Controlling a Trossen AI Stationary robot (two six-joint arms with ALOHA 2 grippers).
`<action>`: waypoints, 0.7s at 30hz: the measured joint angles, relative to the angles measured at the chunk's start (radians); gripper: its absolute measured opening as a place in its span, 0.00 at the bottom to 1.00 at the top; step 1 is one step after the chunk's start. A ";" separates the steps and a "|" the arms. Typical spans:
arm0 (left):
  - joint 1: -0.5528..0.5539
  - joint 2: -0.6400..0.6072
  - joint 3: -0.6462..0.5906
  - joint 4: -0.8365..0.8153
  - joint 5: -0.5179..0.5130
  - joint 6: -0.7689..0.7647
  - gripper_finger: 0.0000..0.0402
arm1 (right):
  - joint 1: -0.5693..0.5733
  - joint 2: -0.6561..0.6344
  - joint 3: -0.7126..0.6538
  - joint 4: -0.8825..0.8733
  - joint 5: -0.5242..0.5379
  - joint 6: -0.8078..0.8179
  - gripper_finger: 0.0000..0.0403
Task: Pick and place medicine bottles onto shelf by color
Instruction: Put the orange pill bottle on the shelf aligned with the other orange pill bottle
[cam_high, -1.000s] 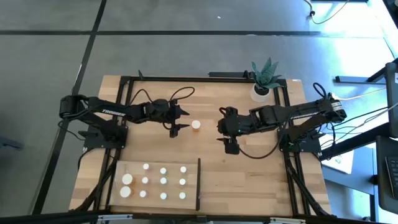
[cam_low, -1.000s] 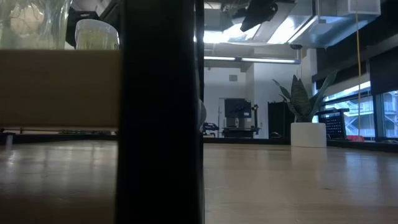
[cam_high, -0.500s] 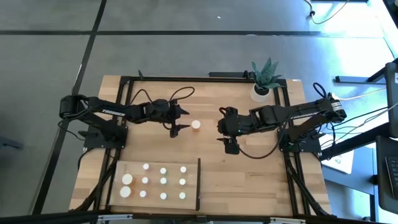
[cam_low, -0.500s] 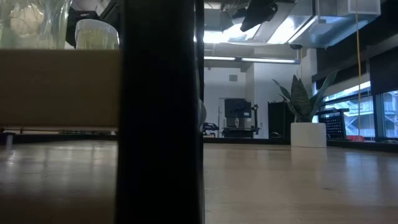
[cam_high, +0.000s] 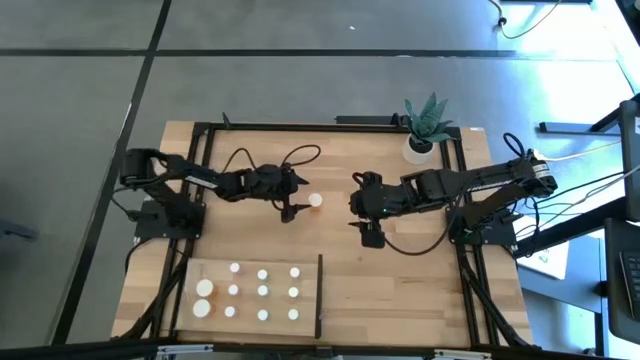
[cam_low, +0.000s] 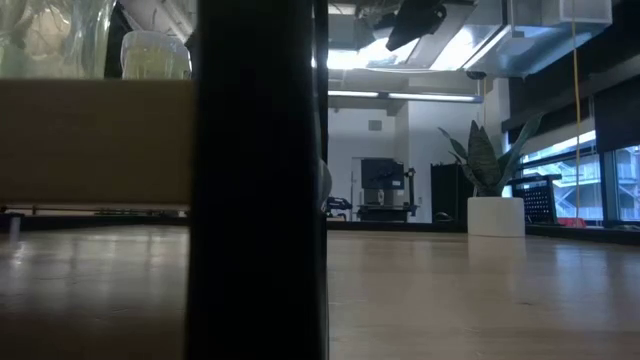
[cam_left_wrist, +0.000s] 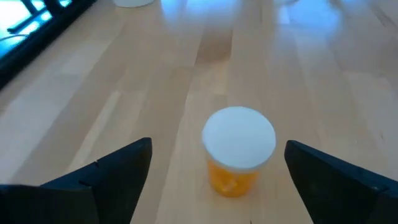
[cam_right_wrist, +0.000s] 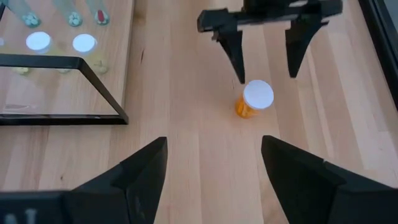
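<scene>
Currently listed: tabletop (cam_high: 400, 275), wooden. Shelf (cam_high: 255, 292), pale panel at its near left corner, carrying about a dozen white-capped bottles (cam_high: 263, 294) in rows. Left gripper (cam_high: 292, 196), jaws spread wide, empty, just beside a lone orange bottle (cam_high: 316, 200) standing upright mid-table, not touching. Right gripper (cam_high: 365, 222), jaws apart, empty, near that bottle's other side.

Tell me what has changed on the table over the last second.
The left arm has reached farther toward the table's middle, bringing the left pincer up to the orange bottle, fingers open on either side of it, not gripping. The bottle, the right pincer, open nearby, and the bottles on the shelf stayed put.
</scene>
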 joint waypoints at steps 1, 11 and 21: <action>0.000 0.018 0.000 0.017 0.010 0.000 0.90 | 0.000 0.000 0.000 0.001 0.000 -0.001 0.65; 0.000 0.132 0.000 0.179 0.065 0.000 0.98 | 0.000 0.000 0.000 0.005 0.000 0.000 0.65; -0.002 0.134 0.000 0.192 0.036 0.006 0.99 | 0.000 0.000 0.000 0.006 0.000 0.000 0.65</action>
